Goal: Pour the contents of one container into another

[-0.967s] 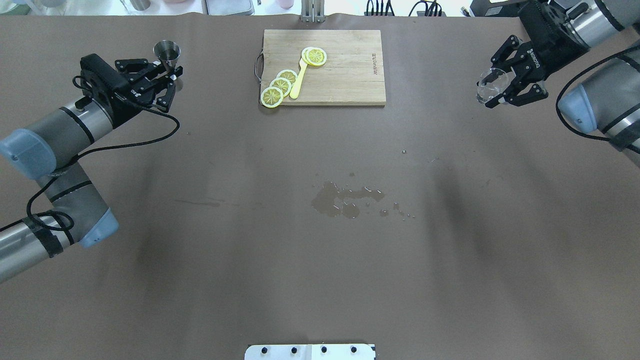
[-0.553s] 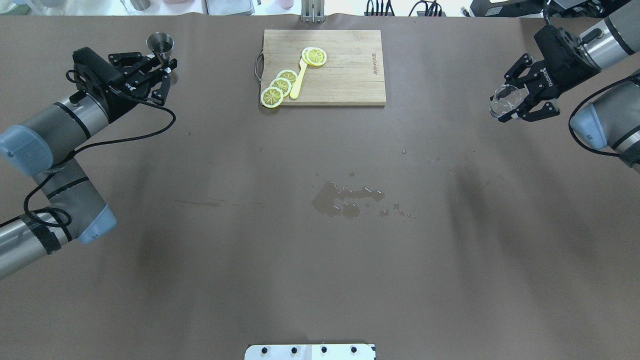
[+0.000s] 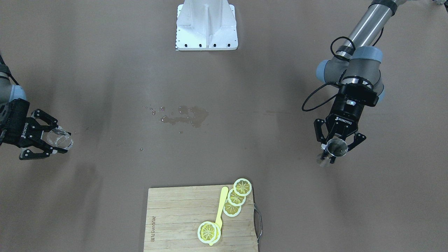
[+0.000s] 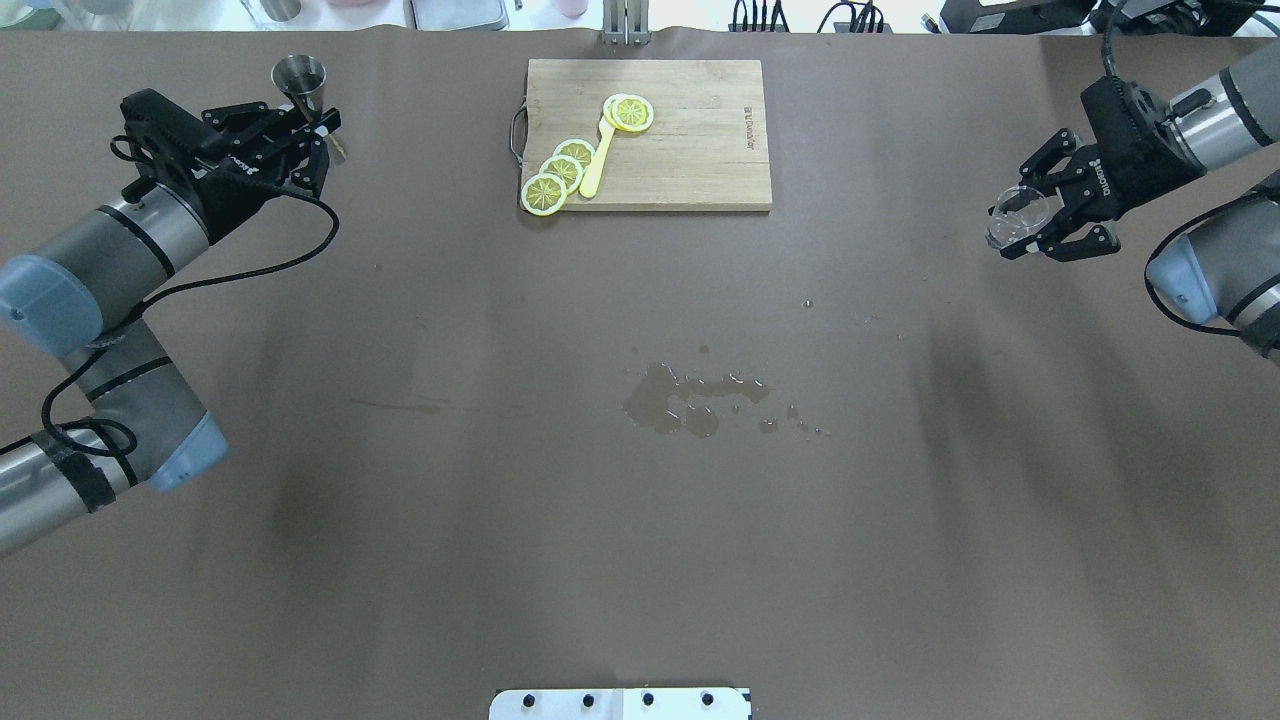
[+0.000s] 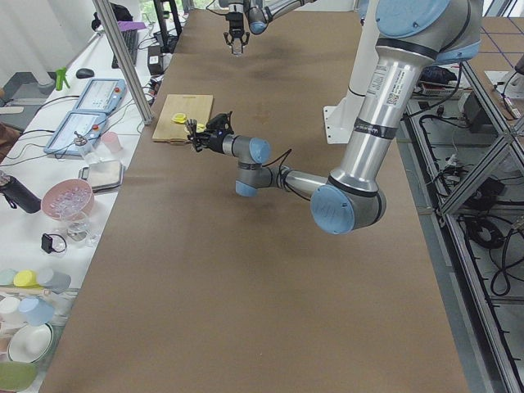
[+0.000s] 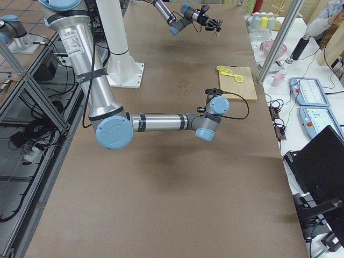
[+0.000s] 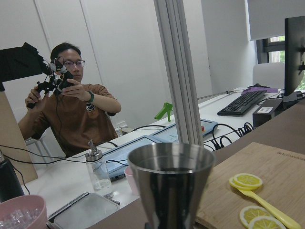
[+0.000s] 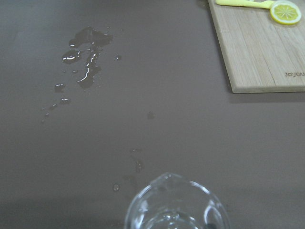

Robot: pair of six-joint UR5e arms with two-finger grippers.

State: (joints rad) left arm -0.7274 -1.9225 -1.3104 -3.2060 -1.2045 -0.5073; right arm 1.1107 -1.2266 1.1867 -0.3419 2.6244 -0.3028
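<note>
The steel jigger point(image 4: 300, 80) stands upright between the fingers of my left gripper point(image 4: 314, 128), which is shut on its waist at the far left of the table. It shows again in the front view, jigger point(image 3: 336, 146) in the left gripper point(image 3: 335, 151), and fills the left wrist view as a shiny cone point(image 7: 171, 186). My right gripper point(image 4: 1035, 222) is shut on the clear glass beaker point(image 4: 1016, 216) at the far right. The beaker point(image 3: 60, 138) is tilted, its mouth toward the table's middle, and its rim point(image 8: 174, 207) shows in the right wrist view.
A wooden cutting board point(image 4: 700, 150) with lemon slices point(image 4: 558, 172) and a yellow spoon point(image 4: 597, 160) lies at the back centre. A wet spill point(image 4: 680, 400) sits mid-table. The white base plate point(image 4: 620, 703) is at the near edge.
The left gripper carried the jigger further left and back. The right gripper carried the beaker to the right and slightly nearer. Both stayed shut.
</note>
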